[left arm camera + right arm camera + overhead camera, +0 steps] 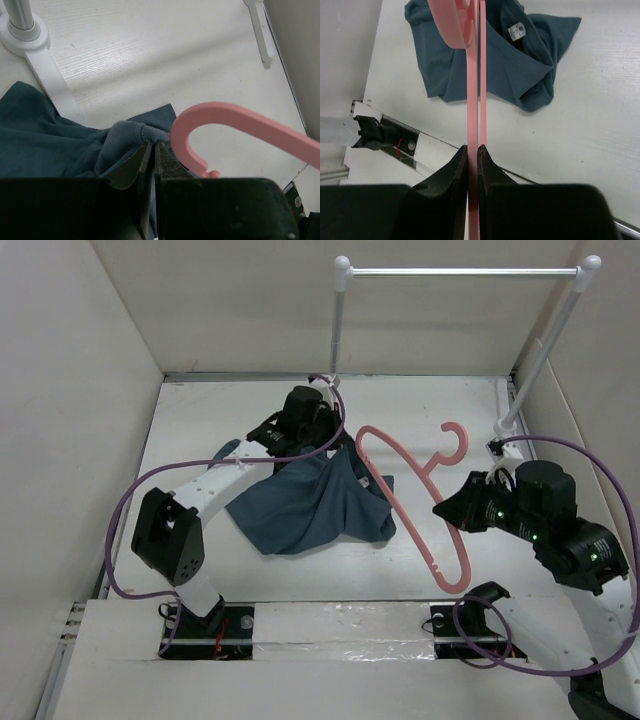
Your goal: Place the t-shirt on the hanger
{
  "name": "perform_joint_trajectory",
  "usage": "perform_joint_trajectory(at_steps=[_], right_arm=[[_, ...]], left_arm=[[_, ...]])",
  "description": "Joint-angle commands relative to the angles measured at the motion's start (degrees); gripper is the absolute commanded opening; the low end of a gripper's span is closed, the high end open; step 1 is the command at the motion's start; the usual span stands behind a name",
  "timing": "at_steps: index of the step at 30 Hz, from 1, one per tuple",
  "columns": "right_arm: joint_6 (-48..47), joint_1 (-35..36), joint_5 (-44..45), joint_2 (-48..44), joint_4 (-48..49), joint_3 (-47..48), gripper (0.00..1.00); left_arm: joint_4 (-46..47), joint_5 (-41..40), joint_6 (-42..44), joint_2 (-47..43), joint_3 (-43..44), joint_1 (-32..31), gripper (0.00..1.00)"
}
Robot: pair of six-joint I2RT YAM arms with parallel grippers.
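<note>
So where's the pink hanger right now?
In the top view, the hanger is just right of the middle, pinched in the right hand. Its far end lies by the right edge of the t-shirt, which the left hand grips.

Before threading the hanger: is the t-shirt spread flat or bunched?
Bunched. The t-shirt lies crumpled in folds, not flat, with a ribbed edge pinched in the left gripper.

Left of centre on the table (pixel 200 430), the t-shirt (pixel 300 505); just right, overlapping its edge, the hanger (pixel 413 533); behind both, at the far side, the rail (pixel 460 272)
</note>
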Motion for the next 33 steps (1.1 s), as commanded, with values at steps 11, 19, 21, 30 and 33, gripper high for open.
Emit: perform_joint_trajectory(at_steps=[11,19,21,30,33], right_arm=[[-0.8,1.6,-5.8,1.2,3.1,-4.4,0.0],[0.0,3.4,-7.0,3.6,6.9,-6.1,0.0],[0.4,3.4,-5.0,3.8,10.0,-6.3,0.0],[1.3,9.4,1.4,13.3,26.9,-3.4,0.0],[1.0,12.9,1.1,18.4,30.9,-2.0,0.0]], left_arm=[[0.0,-1.9,-1.4,-3.3,3.0,0.1,0.0],[-0.8,-0.8,-0.4,-4.6,3.8,-0.6,0.0],[-1.8,-1.0,-0.2,-5.5,4.3,-1.4,0.0],[-3.1,4.5,-1.8,-11.9,3.8,-2.3,0.0],[-3.0,6.2,-1.3,-13.0,6.6,-2.3,0.0]])
